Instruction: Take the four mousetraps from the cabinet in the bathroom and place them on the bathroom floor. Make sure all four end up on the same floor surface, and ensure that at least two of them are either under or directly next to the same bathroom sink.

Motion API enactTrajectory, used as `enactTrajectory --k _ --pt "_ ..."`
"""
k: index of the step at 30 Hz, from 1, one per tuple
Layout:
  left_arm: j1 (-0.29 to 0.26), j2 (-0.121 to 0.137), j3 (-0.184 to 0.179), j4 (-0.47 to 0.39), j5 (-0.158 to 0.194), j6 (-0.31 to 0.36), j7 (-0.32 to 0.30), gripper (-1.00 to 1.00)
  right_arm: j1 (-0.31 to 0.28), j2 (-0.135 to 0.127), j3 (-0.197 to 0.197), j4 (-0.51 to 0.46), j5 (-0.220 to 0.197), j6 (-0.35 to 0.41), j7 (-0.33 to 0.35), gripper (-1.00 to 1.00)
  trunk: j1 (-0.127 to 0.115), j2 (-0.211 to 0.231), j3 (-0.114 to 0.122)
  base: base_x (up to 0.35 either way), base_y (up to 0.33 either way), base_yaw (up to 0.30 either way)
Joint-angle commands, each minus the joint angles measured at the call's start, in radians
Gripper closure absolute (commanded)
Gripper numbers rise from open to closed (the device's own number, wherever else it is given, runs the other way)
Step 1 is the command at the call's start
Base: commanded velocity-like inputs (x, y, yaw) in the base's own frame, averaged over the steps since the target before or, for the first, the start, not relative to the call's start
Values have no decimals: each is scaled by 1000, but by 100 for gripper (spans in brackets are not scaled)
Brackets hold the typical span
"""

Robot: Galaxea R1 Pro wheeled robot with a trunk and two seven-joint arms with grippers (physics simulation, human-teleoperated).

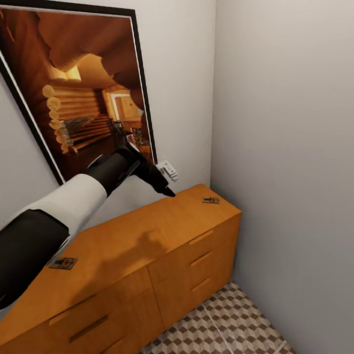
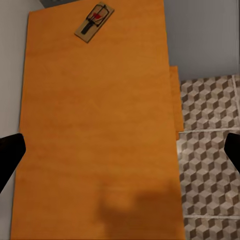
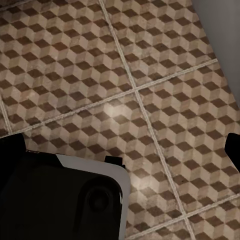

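Observation:
The orange-wood cabinet [image 1: 150, 238] stands against the wall, and two mousetraps lie on its top. One mousetrap [image 1: 211, 200] is near the far right corner, the other mousetrap [image 1: 63, 263] near the left, beside my left forearm. My left gripper [image 1: 164, 189] hovers above the cabinet top, short of the far mousetrap. In the left wrist view that mousetrap [image 2: 94, 22] lies ahead on the cabinet top [image 2: 100, 125], and the left gripper [image 2: 120, 152] is open and empty. Over the bathroom floor [image 3: 150, 75], the right gripper [image 3: 120, 147] hangs open and empty.
A large framed picture [image 1: 83, 83] hangs on the wall above the cabinet. A grey side wall [image 1: 291, 135] closes the corner right of the cabinet. Patterned floor tiles [image 1: 223, 334] run in front of the drawers. Part of my own body [image 3: 60, 200] shows below the right gripper.

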Motion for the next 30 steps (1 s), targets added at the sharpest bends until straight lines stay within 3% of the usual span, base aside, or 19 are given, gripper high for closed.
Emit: enactTrajectory --k 1,12,19,23,30 --pt "3 -1 1 -1 -6 -1 -4 -100 -1 0 -7 0 10 -3 2 -100 1 -2 -2 0 0 0" --pt "44 -6 2 0 8 -87 -3 -100 -1 0 -7 0 10 -3 2 -100 1 -2 -2 0 0 0" --pt "83 -21 4 8 30 -197 -4 -100 -1 0 -7 0 10 -3 1 -100 1 -2 -2 0 0 0" --pt "114 -25 7 50 35 -316 -7 -100 -1 0 -8 0 10 -3 0 -100 1 -2 -2 0 0 0" --pt "125 -25 8 113 36 -414 -11 -100 -1 0 -8 0 10 -4 0 -100 1 -2 -2 0 0 0"
